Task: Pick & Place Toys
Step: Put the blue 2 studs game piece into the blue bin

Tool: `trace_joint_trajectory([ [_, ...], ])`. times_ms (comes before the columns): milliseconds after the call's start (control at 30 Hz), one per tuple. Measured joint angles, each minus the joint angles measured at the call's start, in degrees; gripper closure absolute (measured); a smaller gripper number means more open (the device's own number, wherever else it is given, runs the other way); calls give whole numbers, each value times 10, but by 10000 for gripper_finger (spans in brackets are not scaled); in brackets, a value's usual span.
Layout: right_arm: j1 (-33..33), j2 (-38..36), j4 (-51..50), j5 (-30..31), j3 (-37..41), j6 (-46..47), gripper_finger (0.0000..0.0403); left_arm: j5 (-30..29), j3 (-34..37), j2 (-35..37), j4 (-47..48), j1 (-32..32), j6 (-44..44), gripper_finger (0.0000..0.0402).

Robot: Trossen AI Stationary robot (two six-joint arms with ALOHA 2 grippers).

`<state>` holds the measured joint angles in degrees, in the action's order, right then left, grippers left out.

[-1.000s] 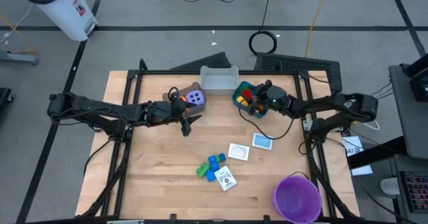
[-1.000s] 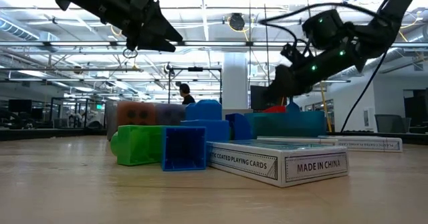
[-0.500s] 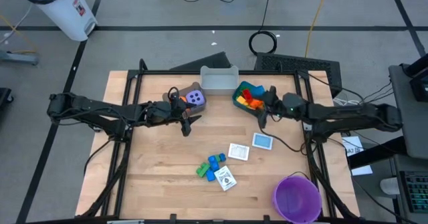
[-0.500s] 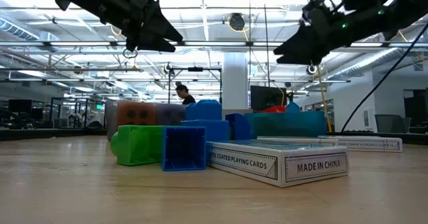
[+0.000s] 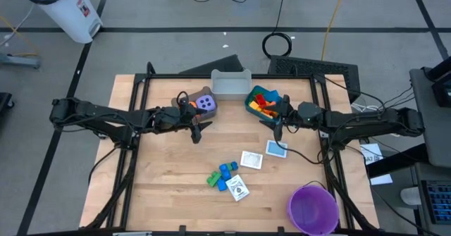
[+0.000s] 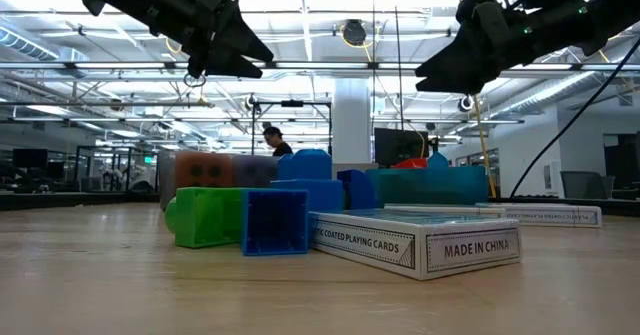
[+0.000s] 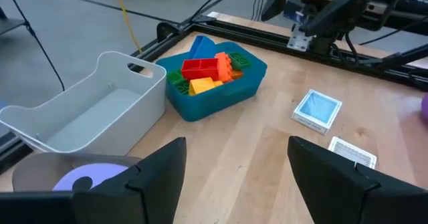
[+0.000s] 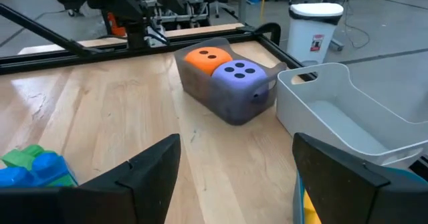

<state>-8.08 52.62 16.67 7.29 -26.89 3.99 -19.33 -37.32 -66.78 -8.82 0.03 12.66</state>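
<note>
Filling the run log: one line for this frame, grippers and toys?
left gripper: open, empty, raised beside brown bin | right gripper: open, empty, above table near blue bin of bricks | loose bricks, white card boxes: on table

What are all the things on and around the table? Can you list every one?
Dice: two, one orange and one purple, together in the brown bin at the table's back left.
Grey bin: one, nothing in it, at the back middle.
Blue bin: one, holding red, orange, yellow, green and blue bricks, at the back right.
Loose bricks: a small pile, green and blue, near the front middle.
Card packs: three, white and pale blue, beside the loose bricks.
Purple bowl: one, front right corner.
White trash can: one, on the floor behind the table.
Left tool: open, raised near the brown bin.
Right tool: open, raised in front of the blue bin.
</note>
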Motion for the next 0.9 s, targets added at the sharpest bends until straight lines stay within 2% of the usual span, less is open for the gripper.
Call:
trace_joint_trajectory([
  [900, 0, 0, -7, -1, 0, 13, 124, 0, 0, 0, 0, 0, 26, 133],
])
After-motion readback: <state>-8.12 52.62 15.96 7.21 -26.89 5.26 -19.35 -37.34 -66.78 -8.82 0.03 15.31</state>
